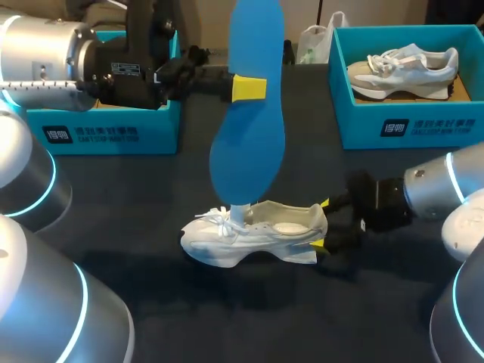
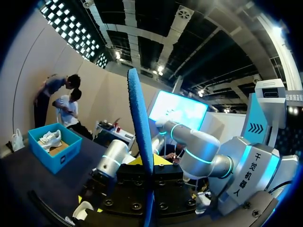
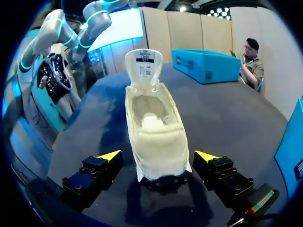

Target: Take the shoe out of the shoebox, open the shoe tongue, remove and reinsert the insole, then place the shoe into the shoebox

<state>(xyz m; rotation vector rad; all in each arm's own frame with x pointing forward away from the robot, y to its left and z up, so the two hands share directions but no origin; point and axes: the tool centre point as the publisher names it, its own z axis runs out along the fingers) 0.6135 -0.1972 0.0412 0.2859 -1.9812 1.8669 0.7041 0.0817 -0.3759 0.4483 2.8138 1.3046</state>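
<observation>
The left gripper [image 1: 248, 88] is closed on the blue insole [image 1: 249, 151], pinching it at mid-length. The insole hangs upright, its lower end high above the shoe [image 1: 249, 240]. The shoe sits on the worktop [image 1: 136, 189] with its tongue [image 3: 143, 64] raised. The right gripper [image 1: 322, 224] straddles the heel with its fingers spread and seemingly not clamping. The insole could twist or slip. Its tip may catch the tongue and buckle, and the unclamped shoe could skid.
</observation>
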